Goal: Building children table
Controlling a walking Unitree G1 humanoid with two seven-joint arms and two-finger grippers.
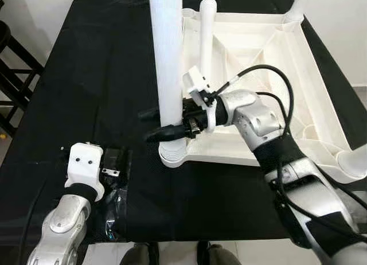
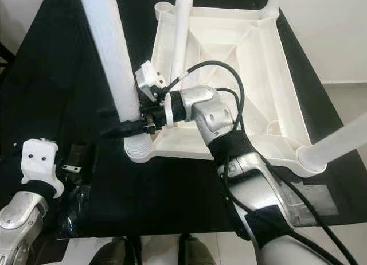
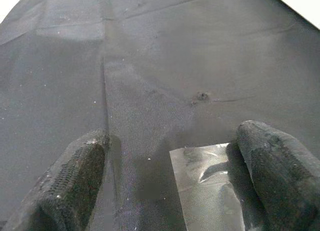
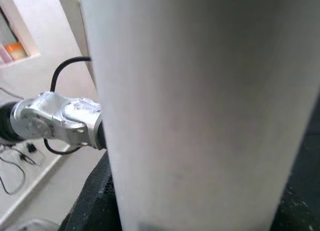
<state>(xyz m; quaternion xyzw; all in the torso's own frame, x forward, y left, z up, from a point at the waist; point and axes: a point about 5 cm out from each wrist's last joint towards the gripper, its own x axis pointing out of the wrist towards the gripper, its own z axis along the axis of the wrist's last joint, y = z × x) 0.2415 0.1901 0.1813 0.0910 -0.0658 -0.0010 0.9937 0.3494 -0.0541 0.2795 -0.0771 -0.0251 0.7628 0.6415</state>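
The white plastic tabletop [image 1: 269,53] lies upside down on a black cloth. A thick white table leg [image 1: 168,58] stands upright in its near-left corner socket [image 1: 172,157]. My right gripper [image 1: 156,125] is shut on this leg just above the socket, one black finger on each side; the leg [image 4: 200,106] looms close in the right wrist view. A thinner leg [image 1: 207,35] lies loose on the tabletop along its left side and another leg [image 1: 355,162] stands at the near-right. My left gripper [image 3: 175,191] rests open on the cloth, apart from the tabletop, over a clear plastic bag [image 3: 205,186].
The black cloth [image 1: 97,76] covers the work surface, with bare room to the left of the tabletop. A dark chair frame [image 1: 11,76] stands off the left edge. A person's feet [image 1: 172,253] show at the near edge. White floor lies to the right.
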